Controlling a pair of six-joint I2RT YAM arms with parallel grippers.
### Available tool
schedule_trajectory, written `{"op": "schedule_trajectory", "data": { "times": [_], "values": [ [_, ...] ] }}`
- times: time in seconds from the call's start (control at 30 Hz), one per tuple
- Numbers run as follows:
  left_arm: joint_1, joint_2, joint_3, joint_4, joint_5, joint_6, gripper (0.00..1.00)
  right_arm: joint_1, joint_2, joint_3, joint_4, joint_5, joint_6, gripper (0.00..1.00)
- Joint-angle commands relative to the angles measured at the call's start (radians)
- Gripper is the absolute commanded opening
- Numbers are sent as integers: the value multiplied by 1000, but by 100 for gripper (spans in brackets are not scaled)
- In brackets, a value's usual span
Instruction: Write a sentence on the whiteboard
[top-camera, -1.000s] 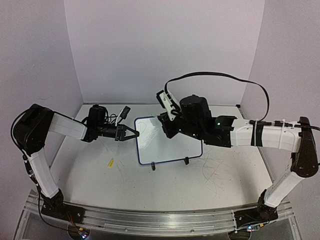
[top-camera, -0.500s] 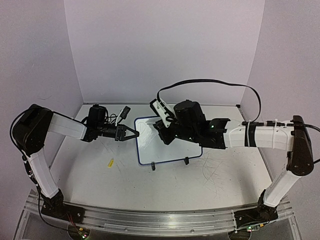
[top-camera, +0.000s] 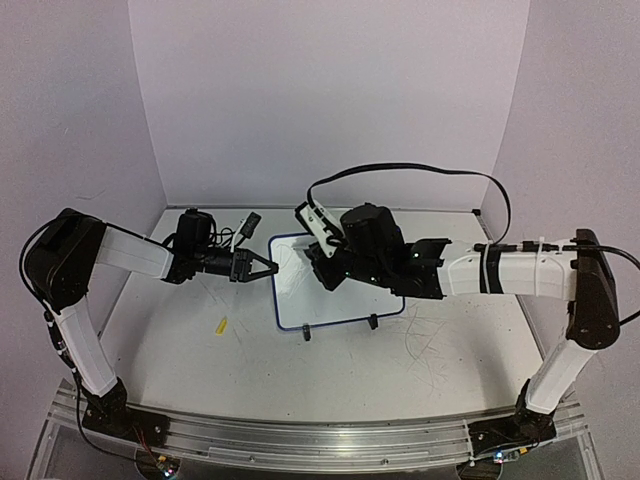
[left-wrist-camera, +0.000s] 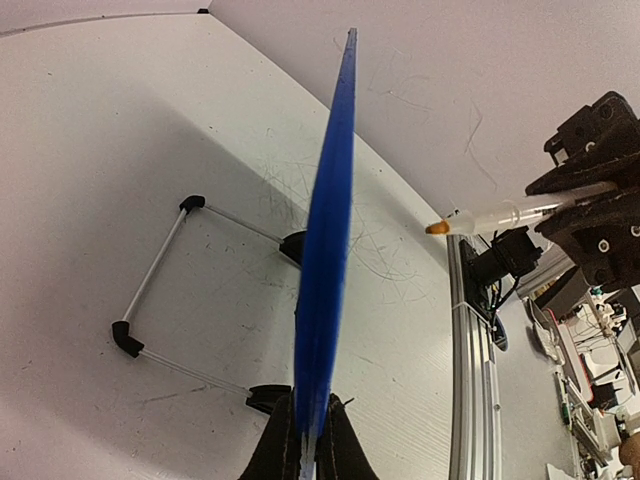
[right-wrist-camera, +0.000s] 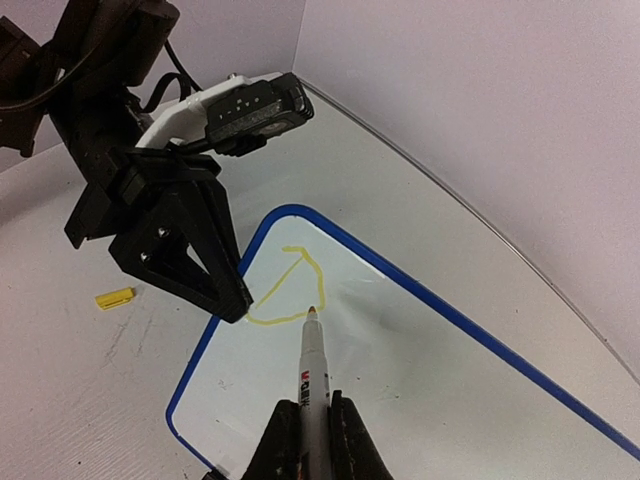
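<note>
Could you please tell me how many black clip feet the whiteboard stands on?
2. One clip foot sits under the near left corner of the whiteboard; the other clip foot sits further right on the same edge. None seems hidden.

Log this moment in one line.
left gripper: shut on whiteboard edge | right gripper: shut on marker | writing: one yellow D-like shape, marker tip at its curve

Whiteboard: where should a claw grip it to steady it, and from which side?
Pinch the thin blue rim at its left edge, coming in from the left, as the left claw does. The whiteboard stands propped on its stand, and that edge leaves the face free for the marker.
</note>
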Motion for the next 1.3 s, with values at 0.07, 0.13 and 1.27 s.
{"op": "schedule_trajectory", "data": {
  "times": [0.07, 0.13, 1.27],
  "values": [
    [0, -29, 22, -32, -27, 21, 0, 1, 22, 36, 51, 28, 2, 0],
    [0, -30, 22, -34, -27, 22, 0, 2, 35, 47, 45, 41, 4, 0],
    [0, -31, 26, -43, -26, 30, 0, 2, 93, 90, 3, 72, 17, 0]
  ]
}}
